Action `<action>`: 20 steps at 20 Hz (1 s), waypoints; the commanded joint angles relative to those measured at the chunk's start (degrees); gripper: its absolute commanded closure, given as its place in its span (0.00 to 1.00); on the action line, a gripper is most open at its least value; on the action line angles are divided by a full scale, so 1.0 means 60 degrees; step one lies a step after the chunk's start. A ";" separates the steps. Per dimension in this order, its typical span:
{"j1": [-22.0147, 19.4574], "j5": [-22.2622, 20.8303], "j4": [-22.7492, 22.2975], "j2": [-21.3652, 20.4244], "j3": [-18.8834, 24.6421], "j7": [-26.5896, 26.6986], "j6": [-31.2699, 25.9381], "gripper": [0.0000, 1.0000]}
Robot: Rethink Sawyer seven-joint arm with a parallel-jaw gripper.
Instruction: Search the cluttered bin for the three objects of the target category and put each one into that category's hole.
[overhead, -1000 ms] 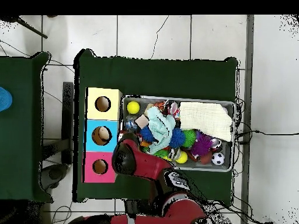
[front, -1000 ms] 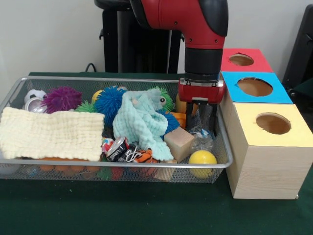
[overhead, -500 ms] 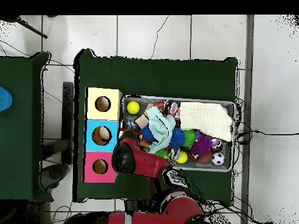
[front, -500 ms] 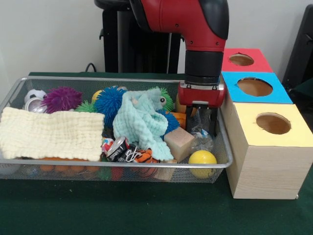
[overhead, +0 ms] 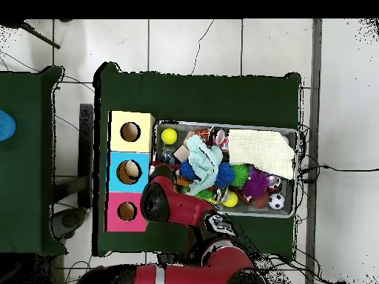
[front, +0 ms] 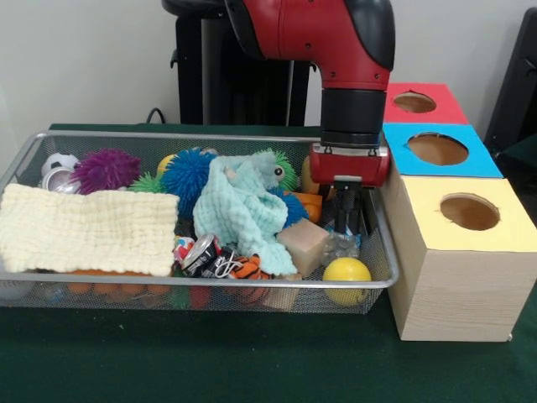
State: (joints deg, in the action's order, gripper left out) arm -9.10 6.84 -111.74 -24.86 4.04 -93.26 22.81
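We see the claw (front: 350, 220) still low in the bin, pinching a crinkled clear wrapper (front: 345, 238) beside the wooden block (front: 304, 244) — likely to lift it out.

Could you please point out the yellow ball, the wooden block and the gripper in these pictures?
Yellow ball (front: 347, 272): front view, the middle of its face above the bin's rim.
Wooden block (front: 305, 242): front view, its front face.
Gripper (front: 350, 220): front view, midway between its fingertips, low in the bin.
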 commanded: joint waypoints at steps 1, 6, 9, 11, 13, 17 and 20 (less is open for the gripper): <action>-0.0248 -0.0066 0.0755 0.0719 -0.0053 -0.1694 0.0097 1.00; 0.0035 0.0213 0.0665 0.0299 -0.0348 -0.1376 -0.0684 1.00; 0.0138 0.0297 0.0587 0.0048 -0.0453 -0.1307 -0.1015 1.00; 0.0154 0.0266 0.0599 -0.0002 -0.0485 -0.1277 -0.1104 1.00; 0.0192 0.0284 0.0578 -0.0214 -0.0543 -0.1211 -0.1402 1.00; 0.0438 0.0503 0.0375 -0.1146 -0.0829 -0.1052 -0.2738 1.00; 0.0558 0.0448 0.0332 -0.1663 -0.0994 -0.1039 -0.3494 1.00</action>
State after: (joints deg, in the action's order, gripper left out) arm -6.35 6.82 -111.69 -28.73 0.72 -93.26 14.09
